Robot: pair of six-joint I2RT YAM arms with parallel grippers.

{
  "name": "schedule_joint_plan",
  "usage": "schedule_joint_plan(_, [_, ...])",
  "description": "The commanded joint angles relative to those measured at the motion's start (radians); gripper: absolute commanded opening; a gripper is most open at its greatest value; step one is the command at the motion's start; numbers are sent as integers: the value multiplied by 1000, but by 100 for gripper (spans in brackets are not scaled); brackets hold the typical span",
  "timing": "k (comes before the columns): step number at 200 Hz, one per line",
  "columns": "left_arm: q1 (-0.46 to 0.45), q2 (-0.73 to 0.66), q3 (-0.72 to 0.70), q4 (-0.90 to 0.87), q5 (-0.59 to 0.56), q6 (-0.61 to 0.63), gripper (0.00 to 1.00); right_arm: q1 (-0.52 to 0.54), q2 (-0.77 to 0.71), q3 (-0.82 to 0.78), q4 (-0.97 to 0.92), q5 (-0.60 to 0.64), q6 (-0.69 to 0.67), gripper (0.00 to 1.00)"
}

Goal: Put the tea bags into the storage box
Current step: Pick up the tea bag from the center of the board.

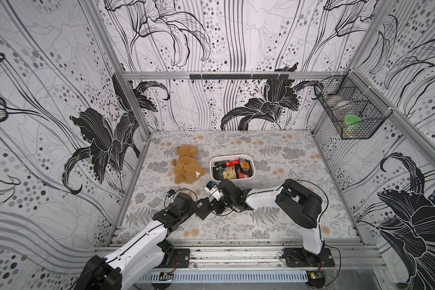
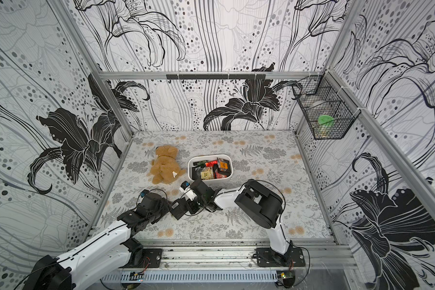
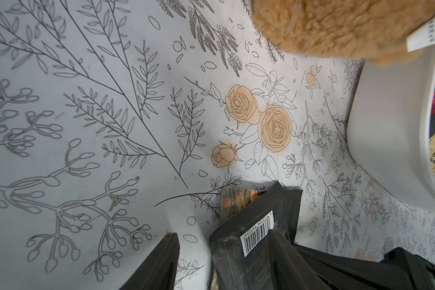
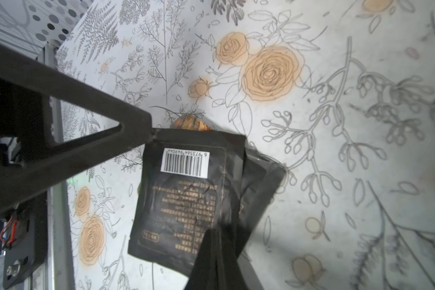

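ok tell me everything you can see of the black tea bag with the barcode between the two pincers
The black tea bag is a flat, square, creased foil-like sachet with a white barcode label near one edge and rows of small gold print. The right pincer is shut on the edge opposite the label; the left pincer's fingertip touches a corner by the label. Another black sachet sits right behind it. It is held outside the storage box.

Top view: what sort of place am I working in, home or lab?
Most likely a purpose-built robot test cell, not a home: an aluminium frame carries printed wall panels, the arm bases are bolted to a front rail, and the teddy bear and storage box look like props.
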Motion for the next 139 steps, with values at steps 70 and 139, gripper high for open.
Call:
schedule_joint_plan(70, [8, -11, -32, 120, 97, 9, 58, 8, 53, 67, -112, 42, -32, 2])
schedule_joint_plan(139, [8, -58, -21, 159, 175, 39, 55, 8, 57, 72, -118, 45, -28, 0])
